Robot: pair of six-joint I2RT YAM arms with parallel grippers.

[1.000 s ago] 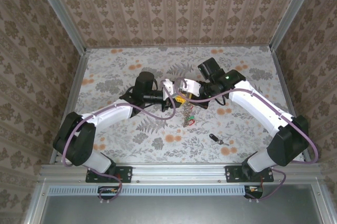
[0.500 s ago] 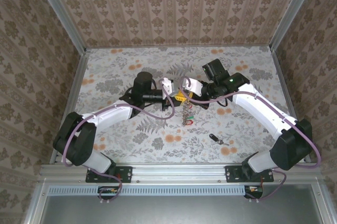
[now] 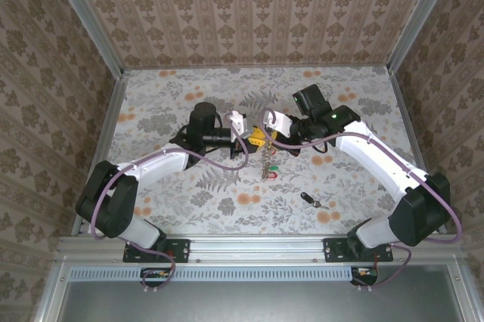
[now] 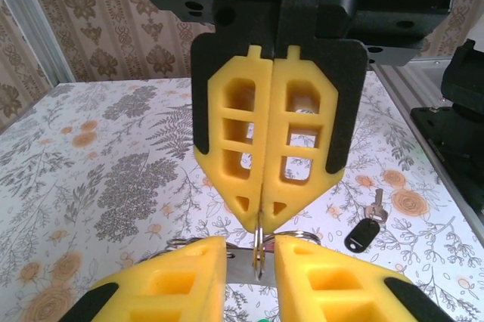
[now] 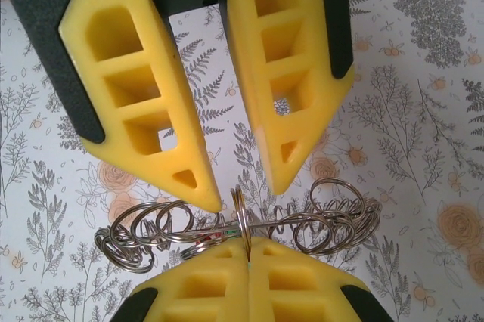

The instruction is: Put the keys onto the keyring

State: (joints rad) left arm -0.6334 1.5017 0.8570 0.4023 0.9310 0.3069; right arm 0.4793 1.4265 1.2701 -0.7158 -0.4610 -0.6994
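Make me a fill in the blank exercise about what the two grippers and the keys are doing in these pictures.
1. The right gripper is ___ on the keyring.
2. The fingers of the left gripper stand ___, one on each side of the keyring.
3. A loose key with a ___ head lies on the table, apart from both grippers.
Missing words: shut; open; black.

Keyring [image 5: 240, 210] edge hidden between fingers [image 5: 302, 284], keys [image 3: 267, 169] too small to distinguish
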